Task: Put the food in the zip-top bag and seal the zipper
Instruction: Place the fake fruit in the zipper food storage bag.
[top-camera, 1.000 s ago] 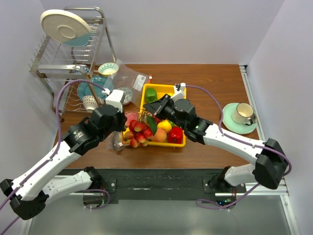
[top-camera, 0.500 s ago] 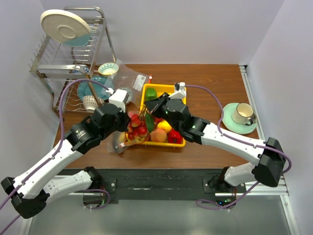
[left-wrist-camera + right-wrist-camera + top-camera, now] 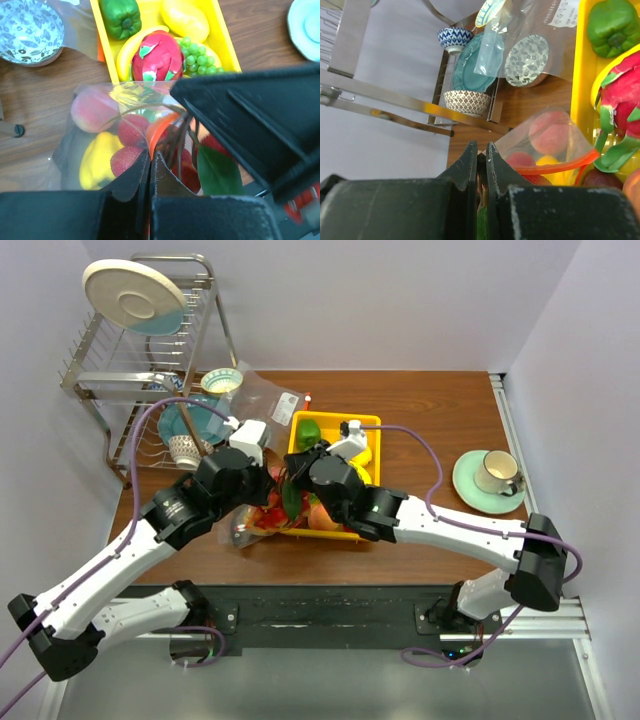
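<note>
The zip-top bag [image 3: 100,145] lies at the lower left of the left wrist view, on the table [image 3: 430,400] just beside the yellow tray [image 3: 226,35]. A peach [image 3: 90,111] and a yellow fruit [image 3: 97,160] show through its crinkled plastic. The left hand [image 3: 151,160], fingers pressed together, pinches the bag's edge at the orange-red zipper [image 3: 159,131], apparently to lift the mouth and hold it open. The right hand [image 3: 481,150], likewise clamped narrow, grips the stems of a bunch of red fruit [image 3: 187,170] with a green leaf [image 3: 217,172]. It hangs the bunch at the mouth, seemingly for lowering in. A dragon fruit [image 3: 156,55], grapes [image 3: 200,54] and a green pepper [image 3: 121,16] sit in the tray. From above, both wrists cover the bag's mouth. How much of the bunch has passed the zipper cannot be told, and the stems between the right fingers are barely visible.
</note>
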